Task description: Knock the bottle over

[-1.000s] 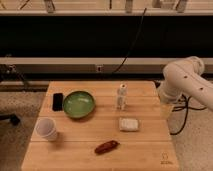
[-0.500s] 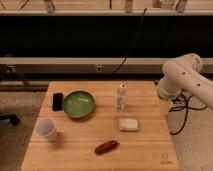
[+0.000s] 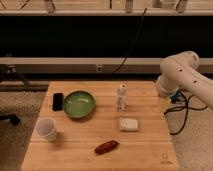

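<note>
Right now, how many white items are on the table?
3: bottle upright beside the green bowl; paper cup near the left edge; flat block in front of the bottle. Tool faintly in view; arm shows right of the table.

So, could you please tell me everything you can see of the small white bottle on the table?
The bottle is slim, white, apparently plastic, with a white cap and a pale label bearing faint marks. It stands upright on the wooden table, right of the green bowl and just behind the white block, touching neither. Only the table touches it. The robot's white arm hangs to its right, apart from it; the claw is faintly in view.
</note>
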`<state>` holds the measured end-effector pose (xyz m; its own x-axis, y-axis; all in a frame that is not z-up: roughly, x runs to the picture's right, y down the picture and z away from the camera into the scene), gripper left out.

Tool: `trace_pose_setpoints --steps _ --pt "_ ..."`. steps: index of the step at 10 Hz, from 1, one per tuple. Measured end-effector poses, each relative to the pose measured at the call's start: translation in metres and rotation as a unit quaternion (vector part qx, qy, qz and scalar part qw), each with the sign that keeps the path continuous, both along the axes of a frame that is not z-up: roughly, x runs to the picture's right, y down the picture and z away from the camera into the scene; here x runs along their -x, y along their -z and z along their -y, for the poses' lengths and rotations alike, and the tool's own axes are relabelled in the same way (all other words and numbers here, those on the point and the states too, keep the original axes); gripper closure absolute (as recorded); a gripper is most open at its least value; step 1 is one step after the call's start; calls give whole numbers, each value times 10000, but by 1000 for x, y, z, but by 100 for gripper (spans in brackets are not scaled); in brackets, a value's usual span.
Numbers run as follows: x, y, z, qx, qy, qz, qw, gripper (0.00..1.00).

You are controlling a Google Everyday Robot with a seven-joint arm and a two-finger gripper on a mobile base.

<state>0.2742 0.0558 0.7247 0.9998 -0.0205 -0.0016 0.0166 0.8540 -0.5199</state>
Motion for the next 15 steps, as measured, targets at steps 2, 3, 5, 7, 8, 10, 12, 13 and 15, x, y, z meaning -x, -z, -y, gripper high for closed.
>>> trace_pose_setpoints --steps 2,3,5,7,8,10,12,13,15 --pt "2 -4 2 6 32 27 10000 20" --pt "3 -5 2 13 42 34 10000 20" --pt "5 -7 2 45 77 61 9999 20" --pt "11 -11 3 57 111 120 9998 20" --pt "12 -13 4 58 138 138 9998 20" --pt "14 -17 4 78 177 190 9996 20" --pt "18 -20 4 105 217 249 9994 20" --pt "19 -21 4 118 235 279 9993 20" --pt "21 -24 3 143 288 350 9989 20"
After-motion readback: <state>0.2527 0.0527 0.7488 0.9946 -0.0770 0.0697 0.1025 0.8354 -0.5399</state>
